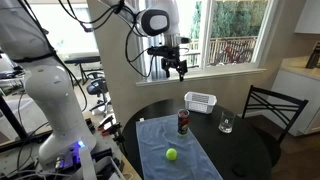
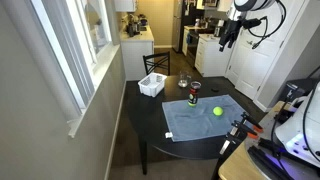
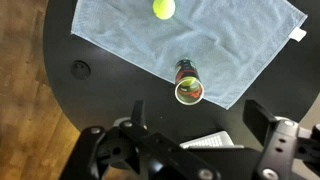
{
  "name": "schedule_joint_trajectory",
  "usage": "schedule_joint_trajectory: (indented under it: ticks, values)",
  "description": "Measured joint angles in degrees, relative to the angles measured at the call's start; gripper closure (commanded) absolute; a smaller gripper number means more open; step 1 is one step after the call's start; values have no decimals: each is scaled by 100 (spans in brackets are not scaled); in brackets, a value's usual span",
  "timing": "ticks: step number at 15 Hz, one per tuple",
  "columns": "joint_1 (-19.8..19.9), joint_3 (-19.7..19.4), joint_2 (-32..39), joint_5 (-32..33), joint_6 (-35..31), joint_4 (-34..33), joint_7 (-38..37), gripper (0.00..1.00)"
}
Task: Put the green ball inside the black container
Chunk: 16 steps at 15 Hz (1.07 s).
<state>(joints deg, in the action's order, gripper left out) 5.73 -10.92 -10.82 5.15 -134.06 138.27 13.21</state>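
The green ball [image 1: 171,154] lies on a light blue towel [image 1: 155,135] on the round black table; it shows in both exterior views [image 2: 217,111] and at the top of the wrist view [image 3: 163,9]. The black container [image 1: 183,122] stands upright at the towel's edge, with reddish patches on its side [image 2: 193,94]; the wrist view looks down into its open top [image 3: 187,87]. My gripper [image 1: 176,66] hangs high above the table, open and empty [image 2: 227,33]. In the wrist view its fingers [image 3: 195,112] are spread wide apart.
A white slatted basket [image 1: 200,101] sits at the table's far edge near the window, also seen in an exterior view [image 2: 152,85]. A clear glass [image 1: 226,124] stands beside it. A black chair [image 1: 272,108] is by the table. Kitchen cabinets stand behind.
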Motion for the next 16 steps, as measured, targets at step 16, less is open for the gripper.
schedule_joint_trajectory:
  ticks: [16]
  values:
    - [26,-107,26,-135,0,0,3,0]
